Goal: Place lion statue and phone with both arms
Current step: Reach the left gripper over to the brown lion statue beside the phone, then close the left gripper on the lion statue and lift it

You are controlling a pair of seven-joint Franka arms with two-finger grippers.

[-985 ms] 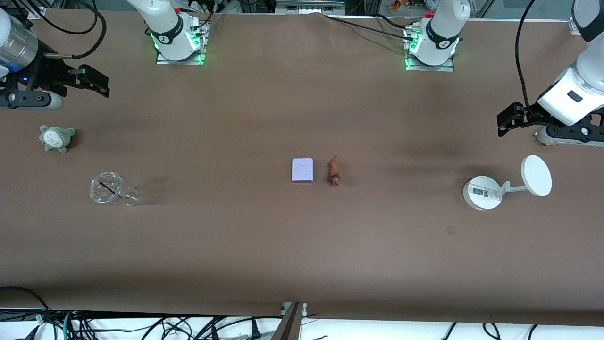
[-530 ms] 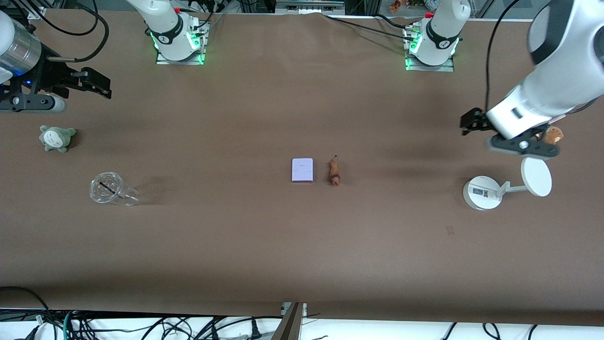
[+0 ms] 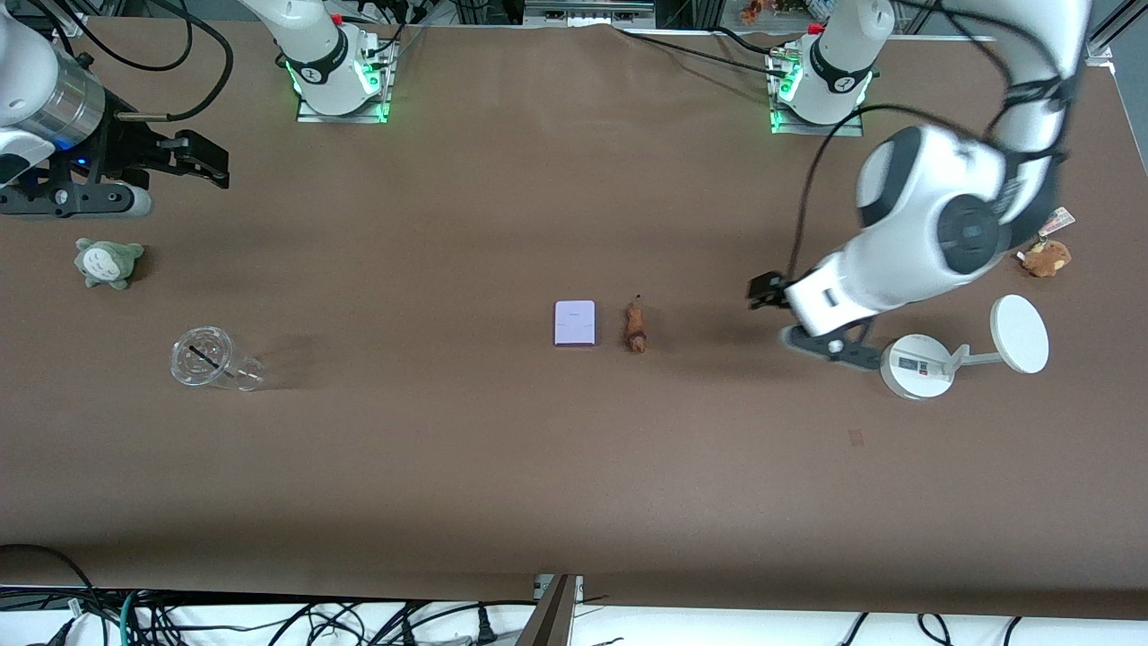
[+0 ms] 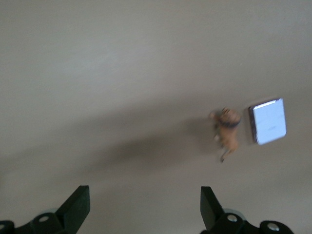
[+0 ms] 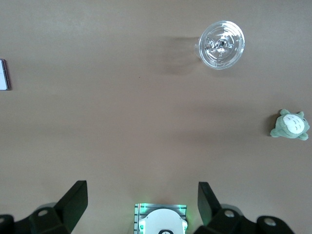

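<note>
Lion statue (image 3: pixel 636 327) and phone (image 3: pixel 575 323): mid-desk, just beside each other, apparently not touching. Left claw (image 3: pixel 762 296): spread, empty, over bare desk. Right claw (image 3: pixel 204 166): spread, empty, waiting. Risk: a finger nudging the neighbouring phone.

A wide table covered in plain matte brown cloth (image 3: pixel 502 467) filled nearly the whole front view. The cloth lay flat, with faint creases and soft dark shadows across its middle. A small darker stain (image 3: pixel 856 438) marked it toward the left arm's end. The light was even and came from overhead. Along the edge nearest the front camera, a pale floor (image 3: pixel 269 624) showed beneath the table, strewn with tangled black and green cables (image 3: pixel 179 615). A grey metal beam (image 3: pixel 549 615) ran out from under that edge. At the farthest edge, black metal framing (image 3: pixel 592 11) and more cables were visible.
</note>
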